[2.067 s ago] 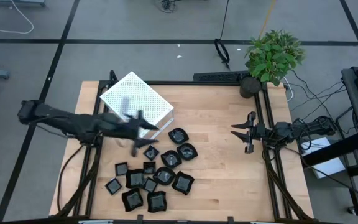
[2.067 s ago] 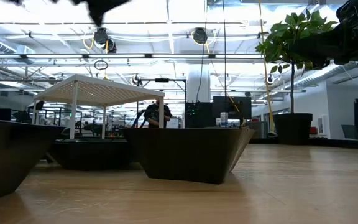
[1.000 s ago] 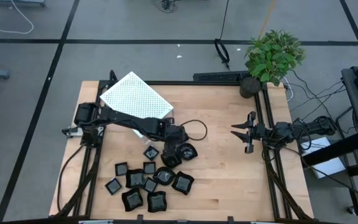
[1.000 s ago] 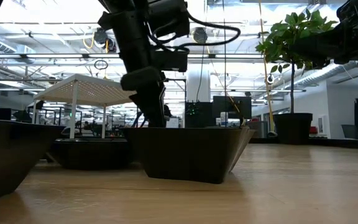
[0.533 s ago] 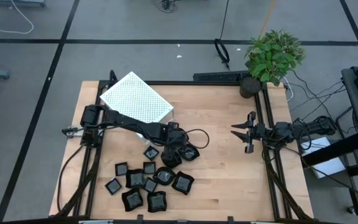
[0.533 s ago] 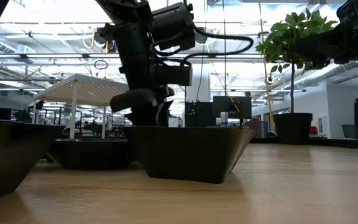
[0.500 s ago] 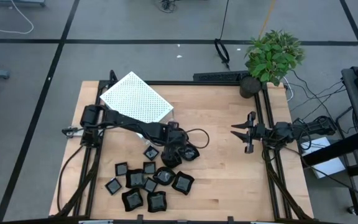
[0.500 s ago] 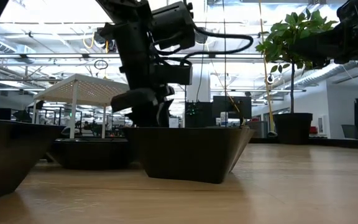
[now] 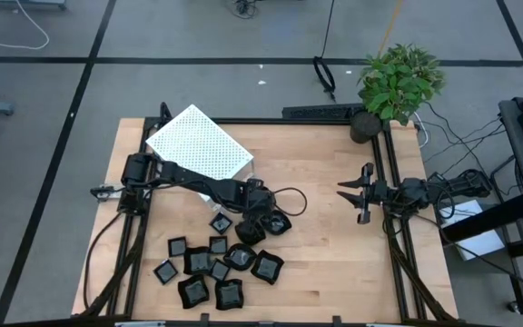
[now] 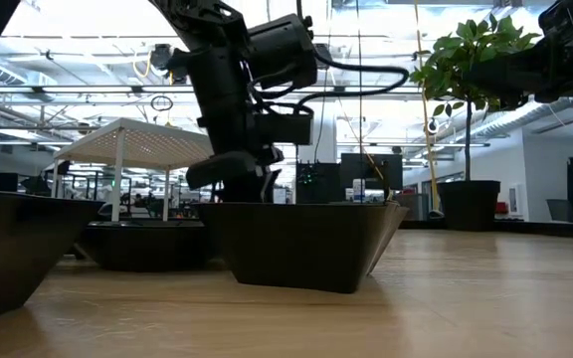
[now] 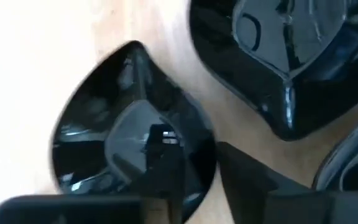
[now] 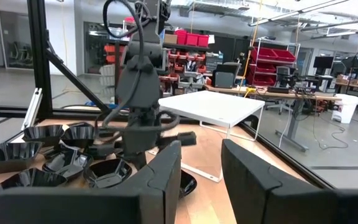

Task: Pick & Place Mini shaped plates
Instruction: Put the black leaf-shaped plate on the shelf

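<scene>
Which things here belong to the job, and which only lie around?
Job:
- mini shaped plates
- left claw, down among the plates
- white perforated box

Lying about:
- potted plant
- right claw, waiting, open

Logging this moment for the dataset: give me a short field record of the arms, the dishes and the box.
left end effector: low over the top edge of the dish cluster, straddling one dish's rim in its wrist view
right end effector: open, waiting at the table's right side, holding nothing
tiny glossy black dishes: clustered on the light wooden table, left of centre, near the front
white perforated box: back left, standing on thin legs
potted green plant: back right corner
</scene>
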You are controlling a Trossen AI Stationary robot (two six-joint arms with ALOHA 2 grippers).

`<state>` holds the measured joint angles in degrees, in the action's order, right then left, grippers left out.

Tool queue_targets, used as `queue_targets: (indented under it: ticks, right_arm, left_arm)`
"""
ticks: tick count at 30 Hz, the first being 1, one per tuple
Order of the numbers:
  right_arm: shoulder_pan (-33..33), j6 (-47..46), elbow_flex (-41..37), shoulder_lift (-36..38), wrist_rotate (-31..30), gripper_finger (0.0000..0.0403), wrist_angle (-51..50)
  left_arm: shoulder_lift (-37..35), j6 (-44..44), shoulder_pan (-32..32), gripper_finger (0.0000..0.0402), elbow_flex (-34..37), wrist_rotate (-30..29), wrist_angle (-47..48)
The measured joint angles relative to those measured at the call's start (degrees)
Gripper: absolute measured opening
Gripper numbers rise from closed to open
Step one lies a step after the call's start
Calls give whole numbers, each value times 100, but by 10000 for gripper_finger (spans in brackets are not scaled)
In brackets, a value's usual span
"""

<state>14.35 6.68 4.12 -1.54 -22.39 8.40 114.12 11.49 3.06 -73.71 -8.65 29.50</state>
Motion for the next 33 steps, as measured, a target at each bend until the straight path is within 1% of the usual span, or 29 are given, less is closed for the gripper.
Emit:
queue_targets:
  ticks: [5, 7, 12, 14, 18, 22, 24, 28, 30, 33]
  right_arm:
    - [1, 1, 0, -4, 2, 102, -6]
    - [0, 2, 0, -4, 0, 102, -4]
    - [1, 0, 0, -4, 2, 102, -3]
    - [2, 1, 0, -4, 2, 102, -4]
    - [0, 0, 0, -4, 2, 102, -2]
    - [2, 2, 0, -4, 2, 102, -4]
    - [0, 0, 0, -2, 2, 102, -2]
    - [1, 0, 0, -4, 2, 102, -3]
    - [1, 0, 0, -4, 2, 102, -3]
    - [1, 0, 0, -2, 2, 102, 0]
  left_arm:
    - [-20, 0, -1, 26, 0, -50, -7]
    - [-60, 23, -1, 8, 0, -131, -3]
    - [-104, -19, 34, 10, -7, -652, 71]
    - [-185, 3, 63, 5, -104, -742, 57]
    - [-449, -23, 172, 8, -414, -855, 59]
    - [-741, 53, 345, 4, -898, -1206, 82]
    - [-926, 67, 443, 7, -1176, -1653, 235]
    - [-1389, 15, 618, 5, -1704, -2967, 1115]
    - [-1681, -277, 622, 4, -1865, -3591, 1741]
    - [-2186, -1083, 542, 7, -1903, -4343, 2634]
